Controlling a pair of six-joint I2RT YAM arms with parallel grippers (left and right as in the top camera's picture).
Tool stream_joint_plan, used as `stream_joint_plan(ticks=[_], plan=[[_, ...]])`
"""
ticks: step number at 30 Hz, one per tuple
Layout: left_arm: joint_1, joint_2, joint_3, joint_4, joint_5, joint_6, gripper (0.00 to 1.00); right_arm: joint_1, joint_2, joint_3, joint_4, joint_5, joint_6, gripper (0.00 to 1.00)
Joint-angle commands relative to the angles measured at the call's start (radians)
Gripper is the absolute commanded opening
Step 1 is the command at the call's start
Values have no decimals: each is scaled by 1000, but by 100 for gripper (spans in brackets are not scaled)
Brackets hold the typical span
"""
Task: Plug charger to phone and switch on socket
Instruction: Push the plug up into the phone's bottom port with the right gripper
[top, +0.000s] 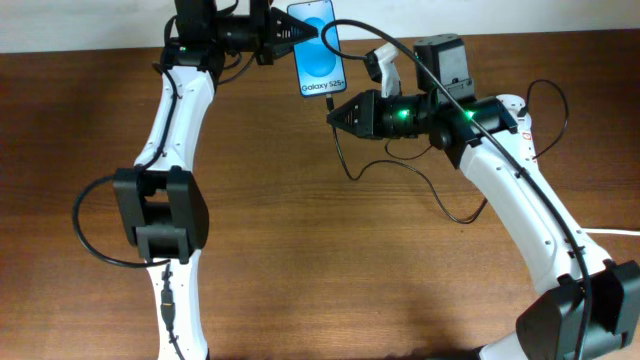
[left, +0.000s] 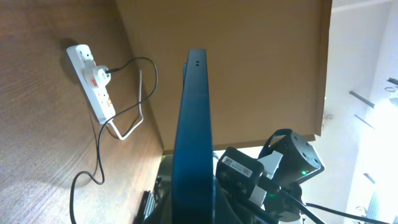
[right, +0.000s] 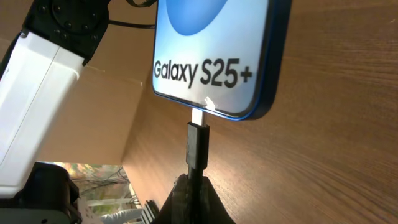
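My left gripper (top: 288, 36) is shut on the phone (top: 318, 50) and holds it above the table's far edge, blue screen up. The left wrist view shows the phone edge-on (left: 194, 124). My right gripper (top: 334, 113) is shut on the charger's black plug (right: 198, 146). The plug's metal tip meets the phone's (right: 211, 50) bottom edge at its port. The charger cable (top: 420, 185) loops over the table to the socket (left: 93, 81), where it is plugged in. In the overhead view the socket (top: 525, 130) is mostly hidden under the right arm.
The socket's thick white cord (top: 612, 232) runs off the right edge. A loop of the left arm's own black cable (top: 85, 235) hangs out at the left. The table's far edge lies just behind the phone.
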Motion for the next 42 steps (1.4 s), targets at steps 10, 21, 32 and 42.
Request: stream_joint_plan(ticks=[10, 21, 32, 42], plan=[[-20, -9, 14, 6, 34, 17, 0, -8, 5, 0, 16, -3, -13, 4], [-33, -9, 14, 6, 23, 17, 0, -9, 5, 0, 26, -3, -9, 4], [-30, -9, 14, 6, 24, 40, 0, -9, 5, 0, -18, 1, -10, 4], [-30, -9, 14, 6, 23, 39, 0, -35, 5, 0, -4, -4, -9, 4]])
